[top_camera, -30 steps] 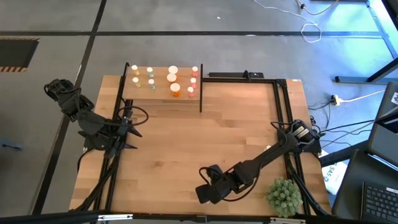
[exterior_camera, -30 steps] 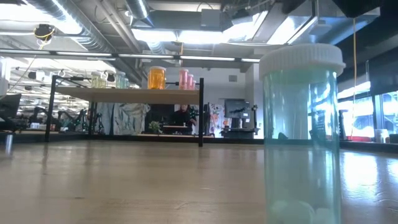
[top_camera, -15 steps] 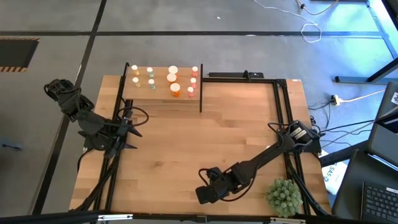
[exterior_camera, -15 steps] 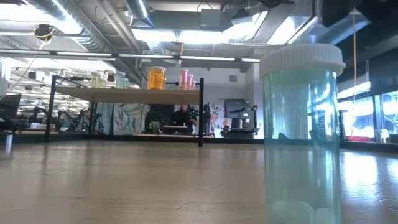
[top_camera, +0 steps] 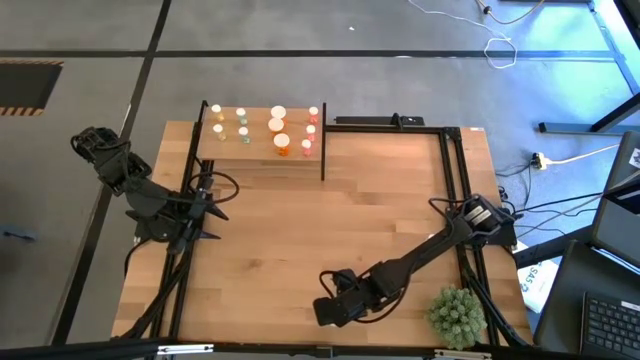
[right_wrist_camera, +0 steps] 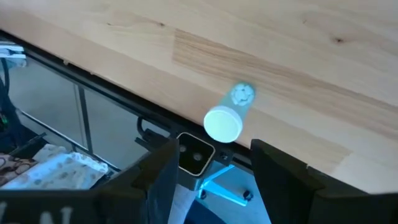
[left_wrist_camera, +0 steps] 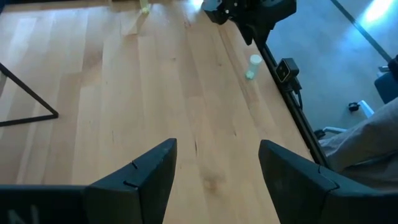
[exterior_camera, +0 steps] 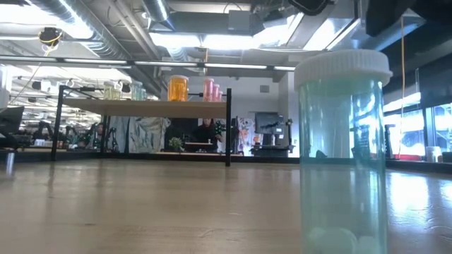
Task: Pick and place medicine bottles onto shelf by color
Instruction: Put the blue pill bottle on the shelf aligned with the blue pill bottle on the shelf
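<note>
Hovering above a pale green bottle point(right_wrist_camera: 227, 118) at the surface's point(top_camera: 330, 220) near edge, the right gripper point(right_wrist_camera: 211, 165) holds its jaws apart; the left gripper point(left_wrist_camera: 214, 165), at the left edge, is likewise apart and empty.

a spiky green plant ball point(top_camera: 456, 313) sits on the table point(top_camera: 300, 230) (near corner).

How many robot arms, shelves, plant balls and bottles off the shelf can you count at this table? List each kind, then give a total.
Robot arms: 2 (left gripper, right gripper)
Shelf: 1
Plant ball: 1
Bottles off the shelf: 2
Total: 6
</note>
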Controlling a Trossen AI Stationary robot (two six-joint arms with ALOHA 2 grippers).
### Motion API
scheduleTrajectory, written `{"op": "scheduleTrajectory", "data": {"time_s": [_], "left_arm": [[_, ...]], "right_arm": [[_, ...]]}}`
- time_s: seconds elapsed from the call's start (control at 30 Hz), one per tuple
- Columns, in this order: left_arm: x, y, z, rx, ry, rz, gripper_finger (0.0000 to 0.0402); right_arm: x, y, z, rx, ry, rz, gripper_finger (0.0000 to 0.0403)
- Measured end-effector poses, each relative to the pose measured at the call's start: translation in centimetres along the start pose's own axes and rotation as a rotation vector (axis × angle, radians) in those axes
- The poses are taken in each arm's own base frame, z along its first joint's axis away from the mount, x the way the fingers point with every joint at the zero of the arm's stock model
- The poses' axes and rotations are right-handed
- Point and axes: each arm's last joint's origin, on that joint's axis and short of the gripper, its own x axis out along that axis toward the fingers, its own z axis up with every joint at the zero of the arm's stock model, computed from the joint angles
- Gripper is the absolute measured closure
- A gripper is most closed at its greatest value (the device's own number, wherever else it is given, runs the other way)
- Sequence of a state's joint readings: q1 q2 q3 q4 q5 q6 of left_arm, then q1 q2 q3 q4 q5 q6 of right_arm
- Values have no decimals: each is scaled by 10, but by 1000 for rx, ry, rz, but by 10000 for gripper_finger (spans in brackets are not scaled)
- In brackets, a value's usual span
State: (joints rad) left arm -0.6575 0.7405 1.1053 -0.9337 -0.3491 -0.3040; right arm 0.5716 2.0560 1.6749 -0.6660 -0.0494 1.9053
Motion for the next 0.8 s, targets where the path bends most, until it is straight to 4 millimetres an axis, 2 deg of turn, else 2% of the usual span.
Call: {"op": "scheduleTrajectory", "data": {"time_s": [0.4, 0.8], "left_arm": [[0, 0, 0, 0, -1, 0, 178], [0, 0, 0, -1, -3, -1, 178]], "right_arm": [[13, -1, 1, 45, -4, -5, 202], [15, -1, 3, -36, -9, -5, 202]]}}
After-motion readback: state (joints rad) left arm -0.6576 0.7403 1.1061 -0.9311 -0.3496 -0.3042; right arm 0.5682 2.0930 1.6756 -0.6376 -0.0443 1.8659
